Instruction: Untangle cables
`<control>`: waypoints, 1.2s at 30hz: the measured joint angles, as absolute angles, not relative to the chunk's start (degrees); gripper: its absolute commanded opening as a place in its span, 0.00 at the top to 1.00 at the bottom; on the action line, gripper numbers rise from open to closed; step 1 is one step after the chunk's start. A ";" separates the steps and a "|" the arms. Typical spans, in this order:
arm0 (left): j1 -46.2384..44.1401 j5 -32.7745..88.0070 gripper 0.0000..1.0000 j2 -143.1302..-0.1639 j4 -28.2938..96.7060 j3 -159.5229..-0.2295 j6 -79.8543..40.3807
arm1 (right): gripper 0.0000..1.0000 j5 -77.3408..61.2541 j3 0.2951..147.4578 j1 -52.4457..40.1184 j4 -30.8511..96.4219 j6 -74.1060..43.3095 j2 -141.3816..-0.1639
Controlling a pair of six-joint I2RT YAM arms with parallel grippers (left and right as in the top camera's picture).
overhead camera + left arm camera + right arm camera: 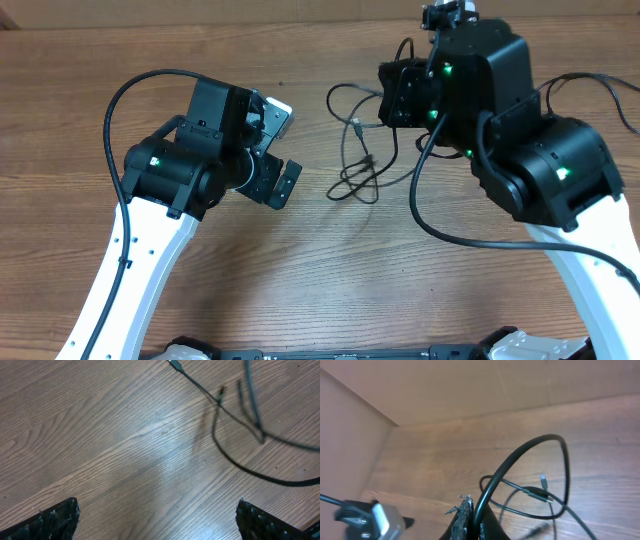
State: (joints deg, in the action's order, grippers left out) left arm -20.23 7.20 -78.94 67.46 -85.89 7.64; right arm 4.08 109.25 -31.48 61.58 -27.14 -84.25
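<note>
The thin black flexible cables (355,160) lie in a loose tangle on the brown wood-grain counter (300,270), between the two arms and nearer the right one. The right gripper (384,97) sits at the tangle's upper right edge with its fingers (465,517) pressed together on one strand. In the right wrist view that strand arches up from them in a tall loop, and other strands and a small plug end lie on the counter beyond. The left gripper (285,148) is apart from the cables, to their left, its fingers spread wide and holding nothing. In its wrist view the two fingertips (50,520) flank bare wood, with the strands crossing the upper right corner.
</note>
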 measured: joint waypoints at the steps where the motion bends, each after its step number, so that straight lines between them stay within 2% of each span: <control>1: -20.23 7.20 0.00 -78.94 67.02 -85.89 7.64 | 0.96 4.08 109.25 -31.48 61.82 -27.03 -84.62; 5: -20.23 7.68 0.00 -78.94 60.47 -85.86 6.83 | 0.96 3.79 109.25 -31.48 62.41 -26.89 -85.65; 10: -20.23 11.44 0.00 -78.94 58.19 -85.86 3.49 | 0.96 1.93 109.25 -31.48 62.06 -26.11 -85.78; 19: -20.23 20.86 0.00 -80.42 55.72 -85.86 5.21 | 0.96 -12.75 109.25 -31.05 56.21 -23.44 -85.78; 31: -18.61 21.43 0.00 -89.76 51.55 -85.86 6.42 | 0.96 -34.81 109.25 -23.00 53.47 -22.44 -84.47; 36: -18.55 14.68 0.00 -95.04 55.02 -85.89 6.39 | 0.96 -38.54 109.25 -20.75 53.45 -22.41 -84.38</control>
State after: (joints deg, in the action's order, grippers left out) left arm -18.55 14.68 -95.04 55.02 -85.89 6.39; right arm -38.54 109.25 -20.75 53.45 -22.41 -84.38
